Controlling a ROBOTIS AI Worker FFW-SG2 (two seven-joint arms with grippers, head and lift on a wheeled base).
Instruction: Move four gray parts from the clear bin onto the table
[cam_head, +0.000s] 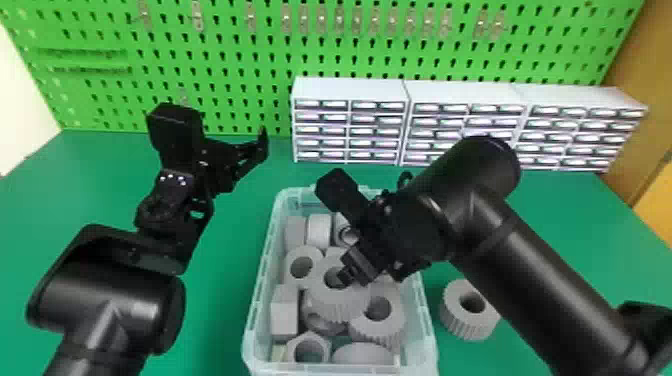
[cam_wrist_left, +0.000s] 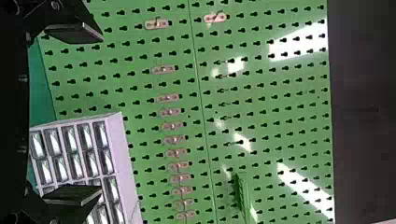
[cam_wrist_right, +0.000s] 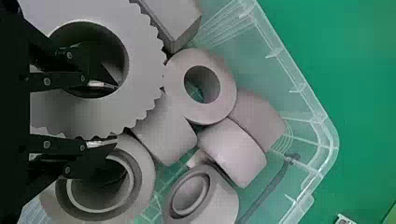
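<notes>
Closing off-centre, the right gripper (cam_wrist_right: 114, 113), its fingers parted astride the wall of the thick gray toothed ring (cam_wrist_right: 145, 70), could tip it back onto its neighbours. One finger sits inside the ring's bore, atop the clear plastic bin's (cam_head: 429, 327) pile; the left gripper (cam_wrist_left: 100, 114) hangs open.

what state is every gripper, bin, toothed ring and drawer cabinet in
clear plastic bin: lidless, loaded
large gray toothed ring in bin: hole up, one finger inside
gray toothed ring beside bin: hole up
black left gripper: open, empty
black right gripper: open
white drawer cabinets: drawers look shut
</notes>
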